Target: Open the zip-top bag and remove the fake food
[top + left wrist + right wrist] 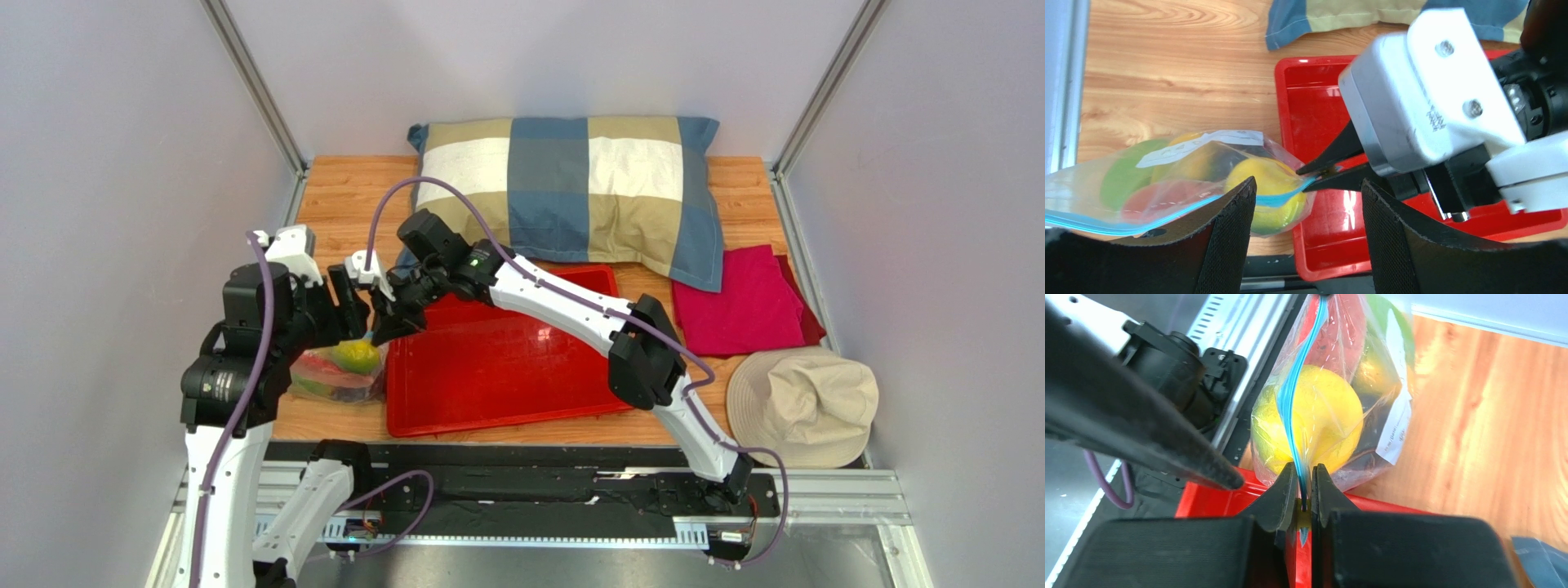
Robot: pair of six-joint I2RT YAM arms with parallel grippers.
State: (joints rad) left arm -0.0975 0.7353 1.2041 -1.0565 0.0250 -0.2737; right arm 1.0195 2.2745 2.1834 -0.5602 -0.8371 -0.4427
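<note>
Pinching one end of the blue zip strip [1292,392], the right gripper [1305,502] has its two black fingers [1281,499] pressed together with only the thin plastic between them. The strip curves away from that pinch as one narrow blue line along the edge of the zip-top bag [1364,380]. The bag is clear and crinkly, with a white label [1396,425] on one face. The fake food shows through it: a round yellow citrus [1324,416] sits nearest the pinched corner, with a red piece [1149,199] and a green piece [1122,177] farther along.

The left gripper [1306,242] has its fingers [1229,236] spread wide apart, closed on nothing. The citrus corner of the bag shows between them, and the zip edge passes behind one finger. Whether that finger touches it cannot be told.

The bag is at the near-left of the wooden tabletop [1168,61], its pinched corner at the left rim of the red tray [1315,110]. Whether it rests on the wood or hangs just above is unclear.
</note>
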